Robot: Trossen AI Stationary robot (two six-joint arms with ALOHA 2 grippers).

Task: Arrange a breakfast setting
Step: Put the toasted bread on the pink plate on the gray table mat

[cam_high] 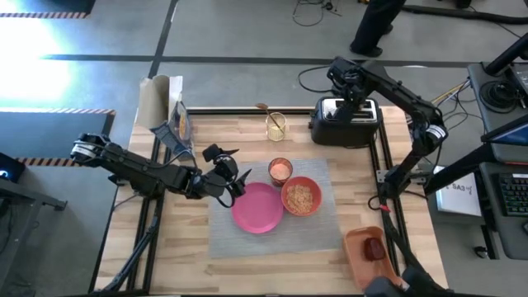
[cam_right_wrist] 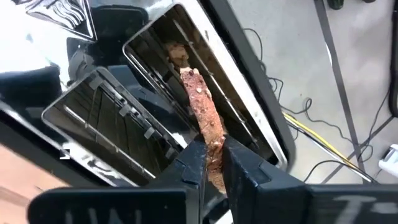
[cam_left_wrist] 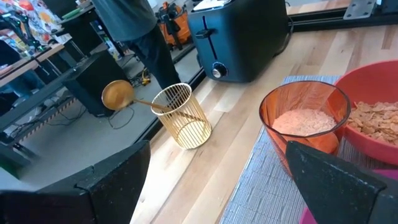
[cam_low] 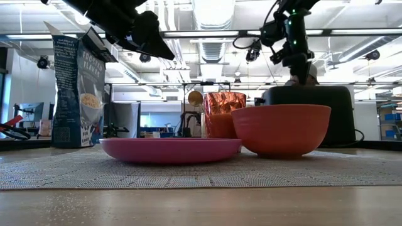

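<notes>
A grey placemat (cam_high: 272,227) lies mid-table. On it rest a pink plate (cam_high: 257,208), an orange bowl (cam_high: 301,196) of cereal and a small orange cup (cam_high: 280,170). My left gripper (cam_high: 229,177) hovers open and empty at the plate's left edge; in the left wrist view (cam_left_wrist: 224,186) it faces the cup (cam_left_wrist: 305,121). My right gripper (cam_high: 351,97) is over the black-and-silver toaster (cam_high: 345,120), shut on the brown toast slice (cam_right_wrist: 200,102). A wooden spoon (cam_left_wrist: 118,94) stands in a gold wire holder (cam_left_wrist: 183,115). The red apple (cam_high: 375,247) lies on the orange tray (cam_high: 361,257). My right gripper pinches the toast slice's upper edge (cam_right_wrist: 214,146) between its two fingers (cam_right_wrist: 194,163). The fingers come from above, pointing down into the toaster. The slice stands on edge, and its lower part (cam_right_wrist: 180,56) is still inside the toaster's slot.
A cereal box (cam_high: 177,124) stands at the far left of the table, and it also shows in the low view (cam_low: 78,91). The toaster's second slot (cam_right_wrist: 106,118) is empty. A person stands beyond the table's far edge (cam_high: 375,29).
</notes>
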